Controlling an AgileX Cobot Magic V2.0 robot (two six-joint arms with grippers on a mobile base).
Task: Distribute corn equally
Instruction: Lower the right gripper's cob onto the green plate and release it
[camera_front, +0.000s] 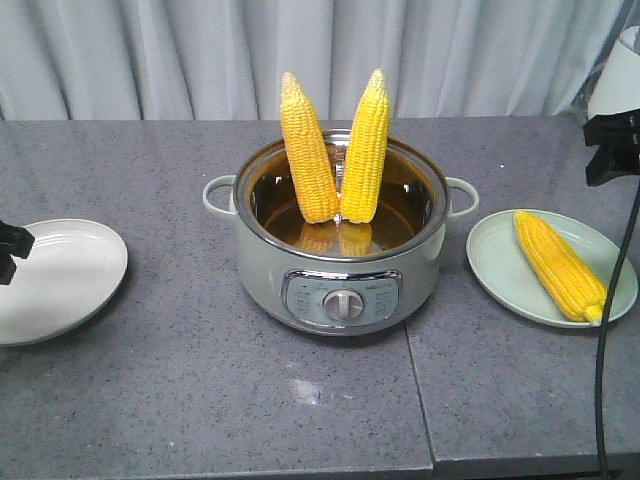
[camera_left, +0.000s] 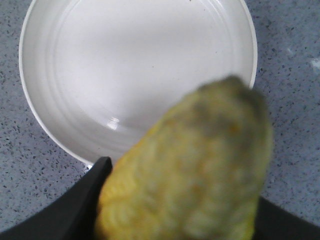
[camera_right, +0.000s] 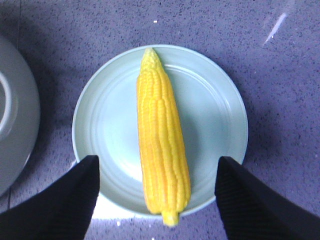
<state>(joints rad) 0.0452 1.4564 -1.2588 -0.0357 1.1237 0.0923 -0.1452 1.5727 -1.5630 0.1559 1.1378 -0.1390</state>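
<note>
On the right gripper (camera_right: 156, 167), two matte black wedge-shaped fingers (camera_right: 247, 200), inner faces finely ribbed. The left gripper (camera_left: 185, 192) has the same black fingers (camera_left: 85, 200), smooth, tapering to a blunt tip. Front view: the right arm (camera_front: 625, 80) has a blocky black end piece, and a thin black cable (camera_front: 600, 380) hangs from it.

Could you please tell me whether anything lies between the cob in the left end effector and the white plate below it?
Nothing visible does. The cob hangs over the white plate, and the part of the plate that shows is bare.
</note>
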